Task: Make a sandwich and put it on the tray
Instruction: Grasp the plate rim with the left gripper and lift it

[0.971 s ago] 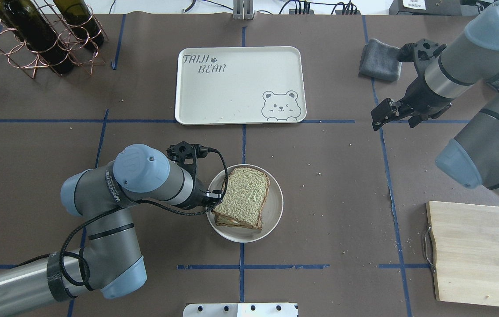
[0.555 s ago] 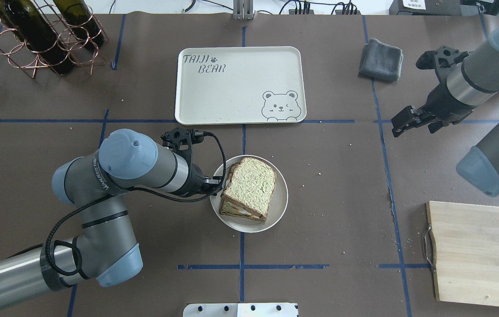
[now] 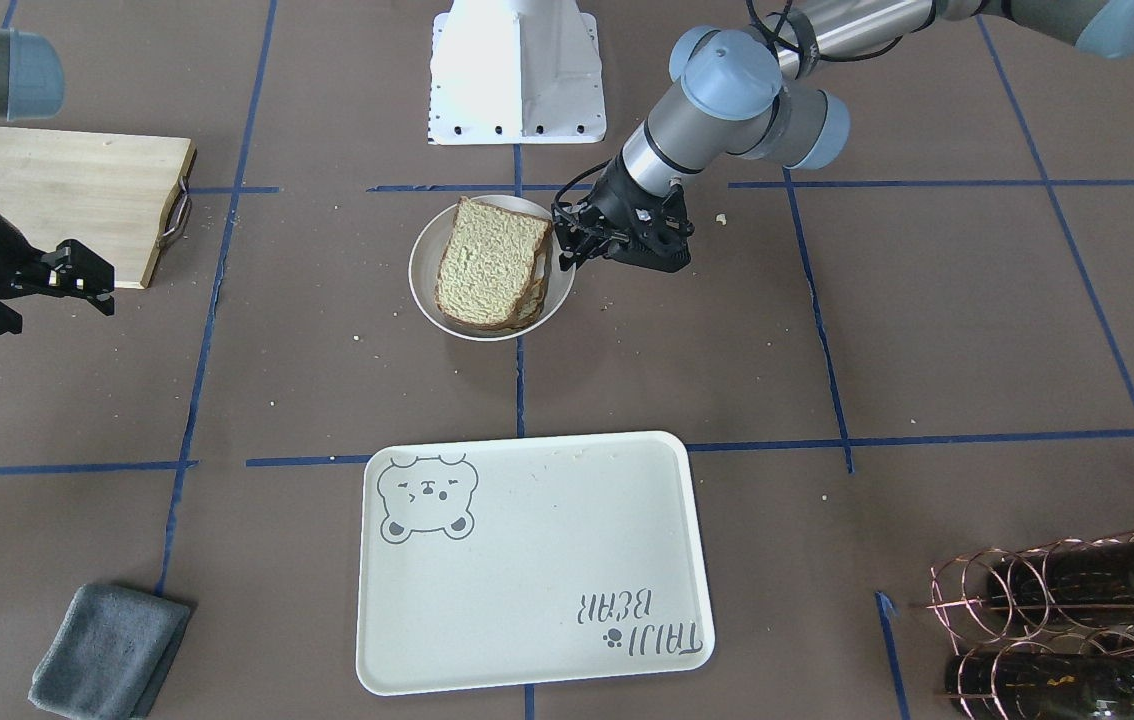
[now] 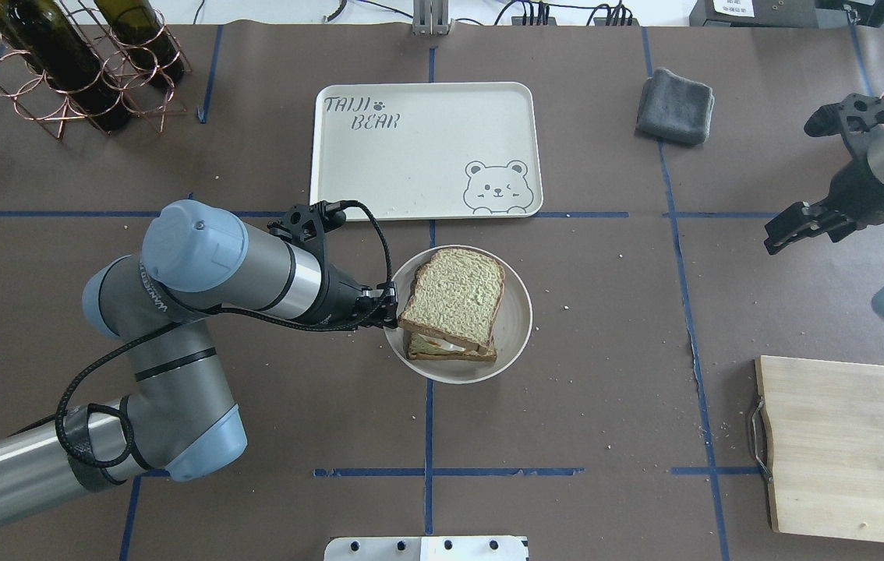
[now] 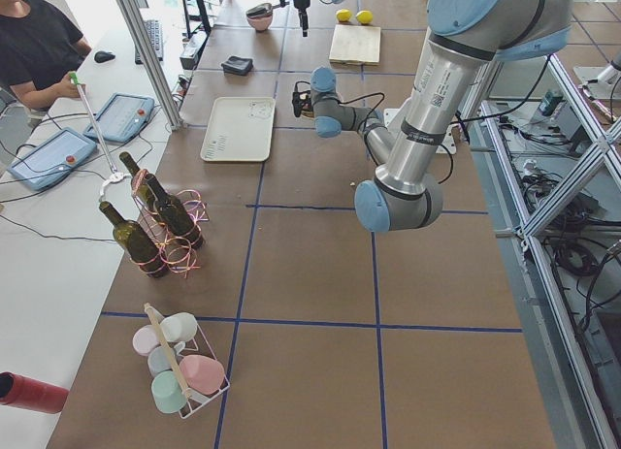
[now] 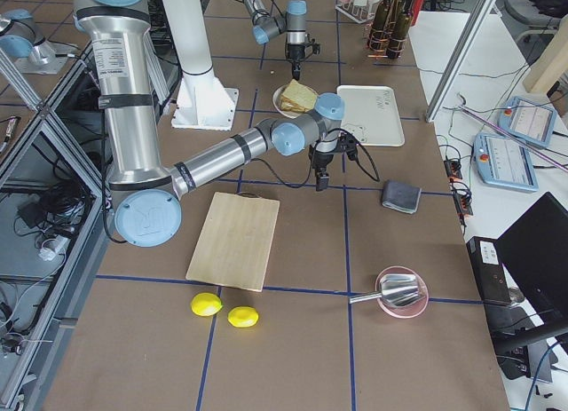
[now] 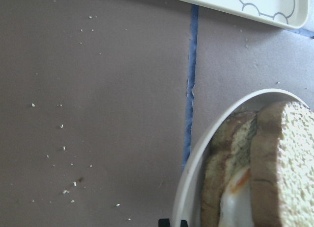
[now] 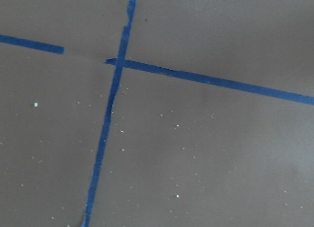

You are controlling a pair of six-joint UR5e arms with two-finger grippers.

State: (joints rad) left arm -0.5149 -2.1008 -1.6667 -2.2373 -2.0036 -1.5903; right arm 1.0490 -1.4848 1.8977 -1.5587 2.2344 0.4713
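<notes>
Jaws of the L gripper (image 4: 386, 307) are clamped on the left rim of the small round white plate (image 4: 518, 327); can't tell if the plate is lifted or sliding on the table.

L to R in the overhead view:
- Copper wire rack w/ dark wine bottles (image 4: 72, 74) at the far-left corner, well apart from everything else.
- L arm reaches in low from bottom left.
- The sandwich (image 4: 454, 294) lies on the plate, top slice offset, w/ the egg (image 7: 235, 200) showing between the slices.
- The tray (image 4: 426, 148) sits just beyond the plate, w/ the bear drawing at the corner nearest it. Between them is brown table cover w/ a blue tape line.
- Grey folded cloth (image 4: 676, 105) right of the tray.
- R gripper (image 4: 783, 232) hangs over bare table near the right edge; can't tell if its jaws are apart or together.
- Wooden cutting board (image 4: 855, 452) at bottom right.

Vs 1.0 s ago: plate + sandwich have shifted toward the tray w/ the L gripper. R arm has pulled back rightward, away from the cloth.
</notes>
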